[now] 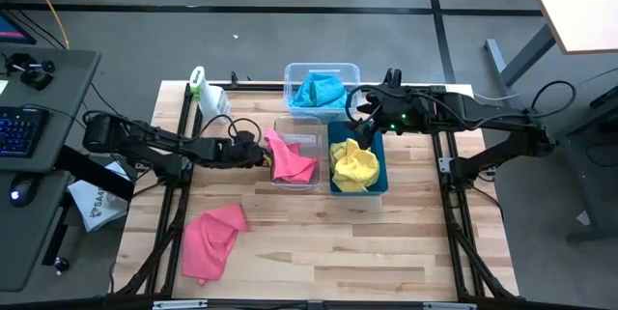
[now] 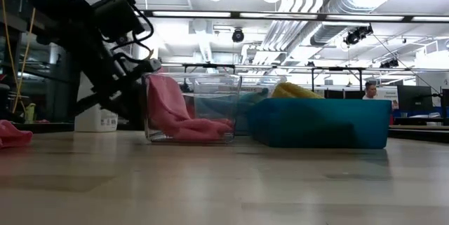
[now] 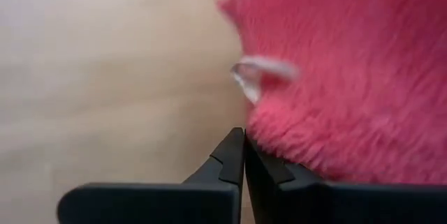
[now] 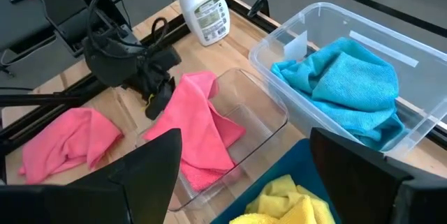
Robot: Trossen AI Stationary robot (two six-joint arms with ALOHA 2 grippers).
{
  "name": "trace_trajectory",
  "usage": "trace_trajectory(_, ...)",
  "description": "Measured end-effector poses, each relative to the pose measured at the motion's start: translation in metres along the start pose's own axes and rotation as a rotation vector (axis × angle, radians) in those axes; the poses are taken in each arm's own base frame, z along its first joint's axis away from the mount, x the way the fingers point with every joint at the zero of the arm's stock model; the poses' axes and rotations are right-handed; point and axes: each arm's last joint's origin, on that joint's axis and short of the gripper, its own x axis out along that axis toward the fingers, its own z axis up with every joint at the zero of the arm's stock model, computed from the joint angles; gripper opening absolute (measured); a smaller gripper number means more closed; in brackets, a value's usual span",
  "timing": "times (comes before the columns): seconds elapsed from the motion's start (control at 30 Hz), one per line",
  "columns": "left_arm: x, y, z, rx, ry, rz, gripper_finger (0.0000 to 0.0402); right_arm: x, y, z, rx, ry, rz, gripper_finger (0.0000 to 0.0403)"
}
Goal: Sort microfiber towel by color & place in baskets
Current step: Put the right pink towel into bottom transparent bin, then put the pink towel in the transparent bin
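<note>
- We've got the left gripper at the near-left rim of the middle clear bin, fingers pressed together at the edge of a pink towel. In its wrist view the fingertips meet with pink pile just beside them, but we can't make out whether any cloth is pinched between them.
- That pink towel drapes over the bin's rim, partly inside, partly hanging out.
- In the wrist view a blurred clear edge crosses the pink; the table there is out of focus too.
- The right gripper hovers over the teal bin, fingers spread wide apart, holding nothing.
- Below it a yellow towel lies bunched in the teal bin.
- Behind, the far clear bin holds a blue towel.
- A second pink towel lies loose on the table, well apart, near the front left.
- A white spray bottle stands by the back left edge.
</note>
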Motion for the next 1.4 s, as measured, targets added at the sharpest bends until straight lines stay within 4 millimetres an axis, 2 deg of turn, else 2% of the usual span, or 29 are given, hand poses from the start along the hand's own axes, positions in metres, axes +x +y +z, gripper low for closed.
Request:
trace_trajectory(0.37,-0.003,-0.014,0.019,-0.028,-0.145,-0.144,0.0,0.0,0.0,0.0,-0.001,-0.001,0.001,0.0309)
trace_trajectory(0.8,-0.048,-0.024,0.038,0.053,-0.321,-0.306,0.0,0.0,0.0,0.001,0.002,-0.009,0.005,0.0309)
trace_trajectory(1.1,-0.06,-0.041,0.038,0.151,-0.404,-0.466,0.0,0.0,0.001,0.002,-0.001,-0.016,0.01,0.0309)
trace_trajectory(1.17,-0.07,-0.049,0.039,0.235,-0.412,-0.534,0.0,0.0,0.001,0.002,-0.001,-0.018,0.011,0.0309)
trace_trajectory(1.27,-0.095,-0.061,0.037,0.426,-0.348,-0.669,0.0,0.0,0.001,0.002,-0.004,-0.018,0.011,0.0309)
trace_trajectory(1.4,-0.137,-0.066,0.018,0.685,-0.109,-0.681,0.0,0.0,0.001,0.002,-0.027,-0.017,0.01,0.0309)
